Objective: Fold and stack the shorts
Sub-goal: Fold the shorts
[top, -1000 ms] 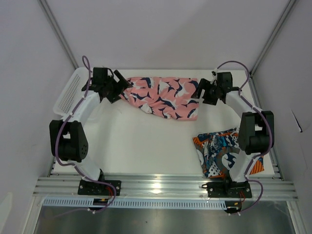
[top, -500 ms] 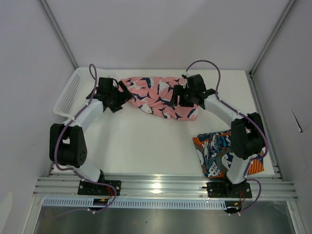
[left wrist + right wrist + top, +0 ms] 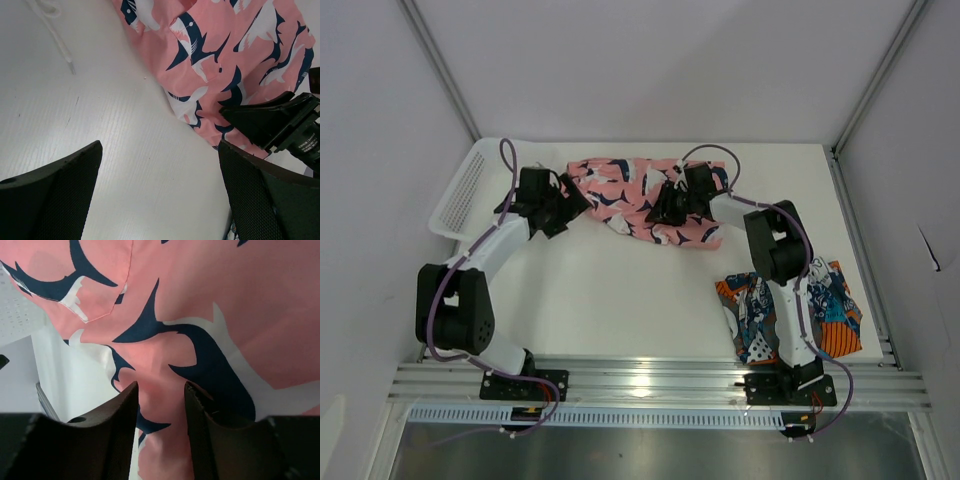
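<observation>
- Top view: the pink shorts lie spread at the far middle of the counter. The printed shorts lie crumpled at the near right, partly behind the right arm. A white basket stands at the far left edge.
- Top view: the left jaws are just beside the left end of the pink shorts. The right jaws are down on the near right part of this cloth.
- Left wrist view: the two fingers stand wide apart over bare counter and nothing is between them. The pink shorts lie beyond them, to the far right, and the edge runs diagonally. A white cord lies at the far left.
- Right wrist view: the fingers are close together on a raised fold of the pink shorts. This fold fills the gap and touches both sides.
</observation>
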{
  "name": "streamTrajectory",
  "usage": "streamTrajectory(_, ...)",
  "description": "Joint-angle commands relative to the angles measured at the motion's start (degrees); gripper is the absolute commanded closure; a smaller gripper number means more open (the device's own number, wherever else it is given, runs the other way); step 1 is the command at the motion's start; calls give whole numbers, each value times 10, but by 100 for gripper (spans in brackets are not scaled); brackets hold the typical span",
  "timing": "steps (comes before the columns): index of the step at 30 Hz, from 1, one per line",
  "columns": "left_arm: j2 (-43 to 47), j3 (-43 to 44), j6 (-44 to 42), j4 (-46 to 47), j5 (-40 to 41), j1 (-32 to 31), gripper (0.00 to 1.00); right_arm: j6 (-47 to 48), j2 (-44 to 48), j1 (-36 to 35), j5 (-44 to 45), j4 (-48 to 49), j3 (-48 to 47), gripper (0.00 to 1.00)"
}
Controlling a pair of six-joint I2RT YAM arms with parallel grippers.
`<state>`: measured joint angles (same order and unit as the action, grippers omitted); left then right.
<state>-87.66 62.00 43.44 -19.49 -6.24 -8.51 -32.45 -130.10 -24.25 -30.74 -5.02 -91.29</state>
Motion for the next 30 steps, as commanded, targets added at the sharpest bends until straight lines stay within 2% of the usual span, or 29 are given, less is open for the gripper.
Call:
streamTrajectory(1, 28, -8, -12, 20, 11, -2, 2, 8, 10, -3, -28, 0, 4, 56)
streamTrajectory(5, 36, -20, -6, 21, 16, -2, 2, 43, 77, 17, -5, -17, 108, 57)
streamTrajectory(7, 44, -27, -1, 29, 20, -2, 2, 52, 125, 55, -6, -18, 174, 57)
streamTrajectory(10, 50, -37, 5, 39, 25, -2, 2, 77, 170, 110, -10, -38, 214, 57)
streamTrajectory(12, 50, -42, 9, 46, 24, -2, 2, 108, 180, 126, -8, -73, 204, 56)
streamTrajectory(14, 46, -45, 9, 54, 18, -3, 2, 119, 181, 140, -7, -96, 169, 51)
streamTrajectory(15, 44, -46, 9, 56, 18, -3, 2, 130, 182, 140, -1, -120, 153, 45)
streamTrajectory(20, 21, -50, -17, 91, 2, -5, 5, 137, 195, 96, 27, -152, 61, 40)
streamTrajectory(23, -1, -56, -26, 132, -11, -5, 6, 107, 202, 61, 8, -121, 49, 43)
streamTrajectory(25, -14, -60, -28, 150, -20, -4, 11, 62, 198, 47, -40, -61, 53, 50)
streamTrajectory(27, -31, -63, -29, 174, -22, -4, 13, 37, 179, 23, -75, -2, 53, 50)
streamTrajectory(30, -53, -66, -28, 210, -28, -3, 16, 22, 148, -11, -64, 27, 35, 49)
